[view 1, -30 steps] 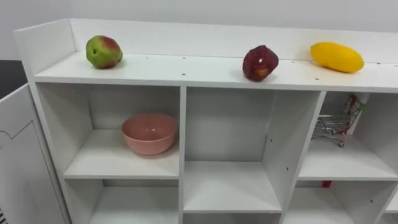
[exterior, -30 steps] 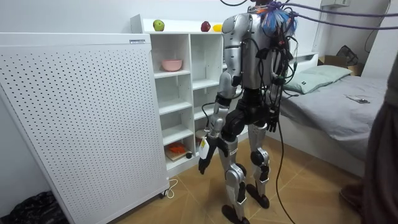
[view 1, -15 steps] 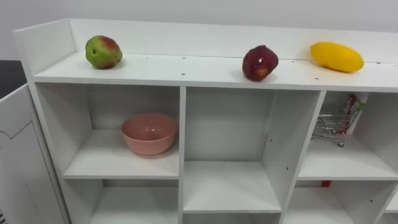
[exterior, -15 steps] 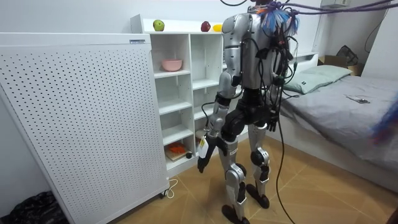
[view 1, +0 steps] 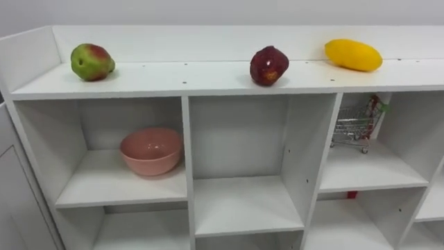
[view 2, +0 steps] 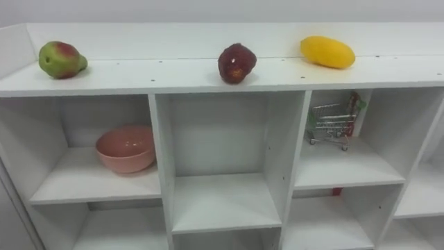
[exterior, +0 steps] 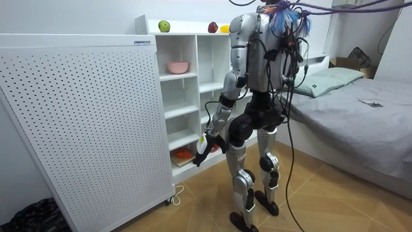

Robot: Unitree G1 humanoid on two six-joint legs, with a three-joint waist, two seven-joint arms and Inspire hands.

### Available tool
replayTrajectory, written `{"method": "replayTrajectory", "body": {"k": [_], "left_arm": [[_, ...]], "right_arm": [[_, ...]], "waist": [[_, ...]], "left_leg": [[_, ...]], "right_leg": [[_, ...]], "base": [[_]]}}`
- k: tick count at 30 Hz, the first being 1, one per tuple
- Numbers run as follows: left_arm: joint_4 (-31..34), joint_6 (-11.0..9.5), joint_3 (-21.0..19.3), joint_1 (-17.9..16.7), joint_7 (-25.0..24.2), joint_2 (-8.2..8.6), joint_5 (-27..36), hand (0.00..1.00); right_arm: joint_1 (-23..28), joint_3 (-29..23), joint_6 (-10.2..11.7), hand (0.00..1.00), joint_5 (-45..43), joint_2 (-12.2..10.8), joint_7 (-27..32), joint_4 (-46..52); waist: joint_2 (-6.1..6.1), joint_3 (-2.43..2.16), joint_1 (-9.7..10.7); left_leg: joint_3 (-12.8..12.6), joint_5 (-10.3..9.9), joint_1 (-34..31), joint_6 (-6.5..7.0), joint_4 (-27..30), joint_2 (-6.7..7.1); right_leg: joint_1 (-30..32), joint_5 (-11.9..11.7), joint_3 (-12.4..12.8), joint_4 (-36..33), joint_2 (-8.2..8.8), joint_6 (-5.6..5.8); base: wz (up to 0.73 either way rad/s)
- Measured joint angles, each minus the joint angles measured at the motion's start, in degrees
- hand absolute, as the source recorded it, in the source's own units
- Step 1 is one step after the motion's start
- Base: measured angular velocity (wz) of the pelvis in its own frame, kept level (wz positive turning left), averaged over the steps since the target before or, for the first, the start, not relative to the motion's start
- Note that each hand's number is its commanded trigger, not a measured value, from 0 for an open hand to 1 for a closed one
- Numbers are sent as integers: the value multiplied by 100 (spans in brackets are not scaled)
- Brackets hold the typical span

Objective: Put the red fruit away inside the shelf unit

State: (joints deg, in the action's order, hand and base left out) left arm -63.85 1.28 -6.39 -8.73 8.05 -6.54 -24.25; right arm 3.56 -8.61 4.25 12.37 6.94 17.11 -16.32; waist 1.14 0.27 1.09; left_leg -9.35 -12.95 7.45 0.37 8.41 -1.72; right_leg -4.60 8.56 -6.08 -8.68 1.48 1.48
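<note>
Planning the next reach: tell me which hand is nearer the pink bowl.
Left. The left hand hangs forward by the closet's lower shelves, below the pink bowl. The right hand's place cannot be told.

White closet [view 1: 236, 80]; pink bowl [view 1: 150, 150]; yellow mango [view 1: 353, 54]; dark-red apple [view 1: 269, 66].

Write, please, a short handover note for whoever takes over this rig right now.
Left hand: low, in front of the closet's lower shelves; grip unreadable.
Fruit: green-red fruit, dark red fruit and yellow fruit lie apart on the closet's top board.
Pink bowl sits in the upper left compartment, toy trolley in the upper right.
Done: nothing placed inside.
Left: probably all three fruits.
</note>
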Motion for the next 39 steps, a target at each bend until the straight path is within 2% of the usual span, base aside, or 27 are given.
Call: {"method": "replayTrajectory", "body": {"k": [4, 6, 9, 13, 16, 20, 25, 29, 30, 33, 39], "left_arm": [[-31, -5, 111, -9, 170, 17, -6, 0], [-36, -8, 136, -38, 224, 57, -7, 0], [-30, -38, 234, -83, 258, 65, -14, 0], [-32, -45, 344, -87, 272, 63, -17, 0], [-32, -42, 451, -120, 272, 53, -28, 0], [-31, -28, 489, -130, 271, 53, -88, 0], [-18, -11, 485, -149, 244, 46, -122, 0], [0, -9, 476, -203, 82, -28, -223, 0], [64, 3, 475, -207, -7, -57, -300, 0], [195, 4, 454, -293, -107, -123, -350, 0], [242, 91, 432, -244, -121, -125, -524, 0]], "right_arm": [[21, 88, 27, 0, -111, 0, 105, 952], [18, 151, 58, 0, -128, 0, 181, 1336], [-18, 171, 188, 0, -113, 4, 233, 1636], [-144, 289, 213, 0, -29, 16, 278, 1850], [-380, 295, 214, 0, 39, 18, 280, 1973], [-964, 318, 213, 0, 20, 29, 338, 1991], [-1582, 331, 221, 0, 14, 208, 332, 1996], [-1829, 327, 221, 0, -145, 419, 332, 1997], [-1888, 324, 221, 0, -149, 488, 331, 2000], [-2063, 317, 218, 0, -136, 654, 340, 2008], [-2445, 285, 219, 0, -92, 693, 396, 2007]], "waist": [[-6, -3, -20], [-22, -10, -103], [-31, -16, -135], [-45, -26, -148], [-49, -28, -149], [-50, -26, -169], [-24, -34, -246], [37, -18, -308], [70, -30, -312], [174, -23, -333], [263, -36, -456]], "left_leg": [[-25, 0, -6, 1, -14, 5], [-31, 0, -6, 1, -15, 5], [-43, 0, -6, 1, -15, 2], [-43, 1, -18, 2, -7, 0], [-9, 2, -21, 3, 17, -1], [20, 3, -21, 4, 30, -2], [25, 3, -6, 4, 31, -6], [96, 4, -52, 4, 40, -5], [131, 4, -83, 4, 50, -6], [157, 5, -96, 2, 57, -14], [159, 5, -91, 3, 95, -5]], "right_leg": [[82, 0, 122, -31, -6, 0], [71, 0, 137, -23, -14, 1], [63, 0, 129, -16, -14, 0], [67, -1, 118, -25, -11, 0], [56, -1, 101, -47, -8, -1], [69, -1, 93, -105, -9, -1], [60, -2, 110, -106, -18, -1], [65, -1, 15, -101, -8, 0], [79, -1, -35, -101, -5, 0], [83, 0, -52, -101, -7, 0], [58, -1, -53, -96, 10, 0]], "base": [[-10], [-10], [0], [1], [2], [2], [0], [10], [12], [5], [0]]}}
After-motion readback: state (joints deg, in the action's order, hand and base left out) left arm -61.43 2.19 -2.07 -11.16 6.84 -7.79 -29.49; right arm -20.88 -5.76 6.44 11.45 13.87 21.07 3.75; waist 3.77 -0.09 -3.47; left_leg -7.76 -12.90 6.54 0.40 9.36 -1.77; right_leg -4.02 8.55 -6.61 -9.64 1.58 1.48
